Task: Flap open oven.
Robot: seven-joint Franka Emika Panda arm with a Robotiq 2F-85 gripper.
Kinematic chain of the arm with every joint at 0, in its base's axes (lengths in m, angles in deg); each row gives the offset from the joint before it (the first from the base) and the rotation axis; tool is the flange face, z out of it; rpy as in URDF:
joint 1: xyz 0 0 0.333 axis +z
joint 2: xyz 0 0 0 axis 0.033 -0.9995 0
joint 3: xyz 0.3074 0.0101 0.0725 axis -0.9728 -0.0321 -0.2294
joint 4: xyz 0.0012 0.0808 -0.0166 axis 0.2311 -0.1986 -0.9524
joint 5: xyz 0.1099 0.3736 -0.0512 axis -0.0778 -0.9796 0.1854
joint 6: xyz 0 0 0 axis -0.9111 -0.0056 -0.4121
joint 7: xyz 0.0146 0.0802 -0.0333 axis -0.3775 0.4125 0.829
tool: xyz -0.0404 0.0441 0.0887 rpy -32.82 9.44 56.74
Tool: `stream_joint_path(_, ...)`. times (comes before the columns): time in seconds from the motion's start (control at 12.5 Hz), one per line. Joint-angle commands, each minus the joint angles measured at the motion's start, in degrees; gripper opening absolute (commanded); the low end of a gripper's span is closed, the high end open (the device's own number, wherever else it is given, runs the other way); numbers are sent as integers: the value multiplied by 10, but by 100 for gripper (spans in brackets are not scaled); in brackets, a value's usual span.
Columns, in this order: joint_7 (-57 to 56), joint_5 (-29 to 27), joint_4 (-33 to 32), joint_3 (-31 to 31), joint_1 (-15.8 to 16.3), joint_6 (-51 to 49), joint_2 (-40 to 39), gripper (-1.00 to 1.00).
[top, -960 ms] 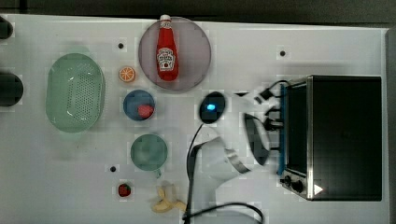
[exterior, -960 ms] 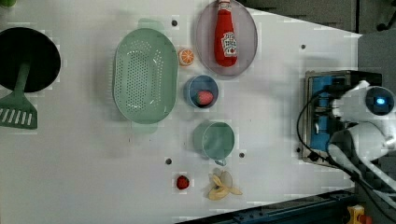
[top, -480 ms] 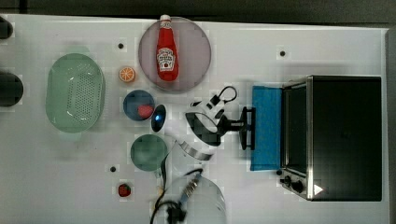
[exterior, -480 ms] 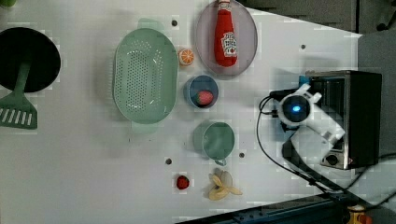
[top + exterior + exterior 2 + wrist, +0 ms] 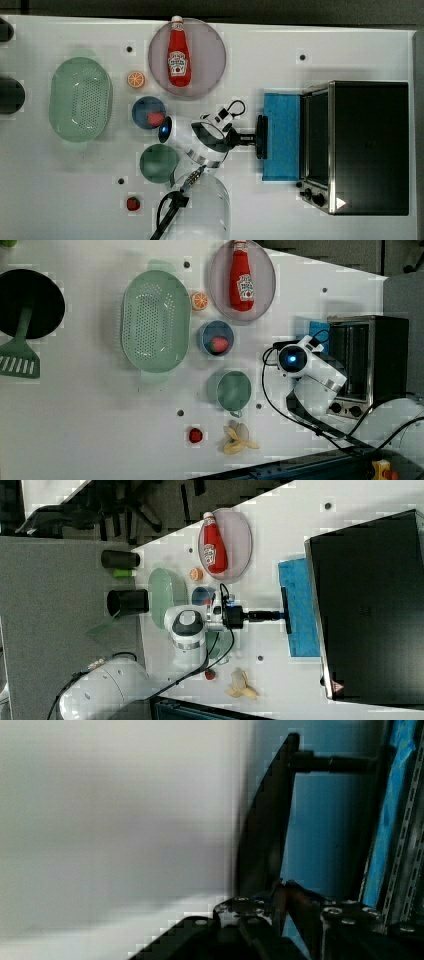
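Oven [image 5: 367,147] door down – gripper [image 5: 256,137] clamps its handle [image 5: 261,137]; ketchup bottle [image 5: 179,52] lies on plate [image 5: 212,42].

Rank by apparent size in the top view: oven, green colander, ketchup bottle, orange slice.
1. oven
2. green colander
3. ketchup bottle
4. orange slice
All four sit on the same table, so the order is clear.
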Motion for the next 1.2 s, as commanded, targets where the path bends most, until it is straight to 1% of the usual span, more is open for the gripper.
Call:
stream_joint_path(0.08, 35, 7, 30, 6, -6, 13, -4, -65)
stream_joint_path(0.16, 35, -1, 37, 4, -6, 29, 2, -65)
stream_joint_path(0.24, 35, -25, 40, 1, -6, 48, 11, -65)
stream_joint_path(0.32, 35, -69, 40, -3, -6, 66, 23, -65)
stream_joint_path(0.56, 35, -268, 39, -8, -7, 71, 82, -65)
stream_joint_path(0.8, 35, -463, 40, -4, -12, 59, 168, -65)
stream_joint_path(0.88, 31, -508, 40, -4, -14, 45, 199, -65)
stream_joint_path(0.96, 30, -535, 41, -2, -15, 25, 230, -65)
stream_joint_path(1.04, 30, -549, 44, 2, -16, 3, 261, -65)
stream_joint_path(1.2, 30, -551, 58, 16, -17, -48, 319, -65)
